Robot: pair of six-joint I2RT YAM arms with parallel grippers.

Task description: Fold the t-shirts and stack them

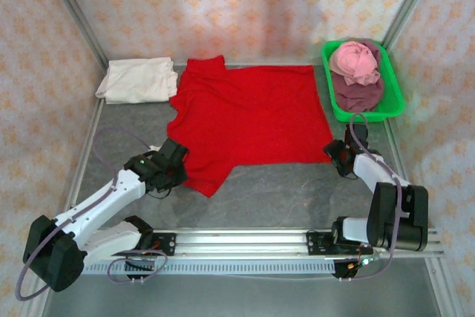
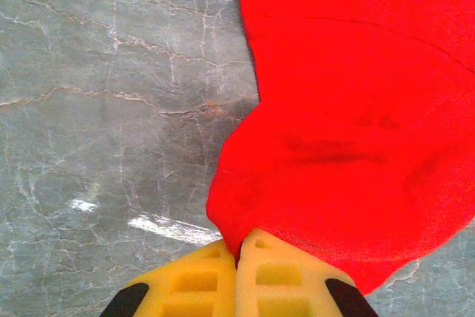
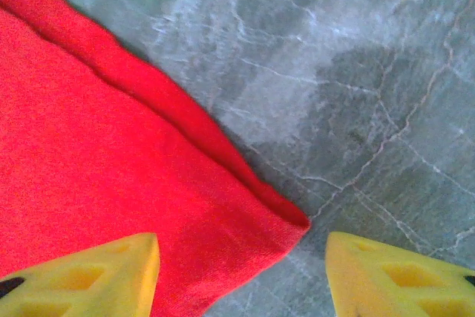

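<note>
**Technician A:** Top view: where are the items?

**Technician B:** The red t-shirt point(image 1: 249, 116) lies spread flat at the middle of the counter point(image 1: 282, 191). A cream-white t-shirt point(image 1: 137, 79) lies loosely folded at the far left, just beside the red one's collar end. A pink t-shirt point(image 1: 355, 61) sits bunched on a maroon t-shirt point(image 1: 358, 94) inside the green tray point(image 1: 395, 102) at the far right. The left claw point(image 1: 178, 157) meets the red t-shirt's near-left sleeve. The right claw point(image 1: 334, 152) sits at its near-right corner.

**Technician A:** Left wrist view: what is the claw's state?

**Technician B:** The left claw's yellow fingers point(image 2: 193, 280) are pressed together, with a pinch of the red t-shirt's edge clamped between them. The cloth bunches at the tips and spreads to the upper right. Bare counter lies to the left.

**Technician A:** And the right wrist view?

**Technician B:** The right claw's fingers point(image 3: 111, 272) stand well apart and grip nothing. The red t-shirt's hemmed corner lies flat on the counter between them. The left-hand finger in this view overlaps the cloth; whether it touches cannot be determined.
</note>
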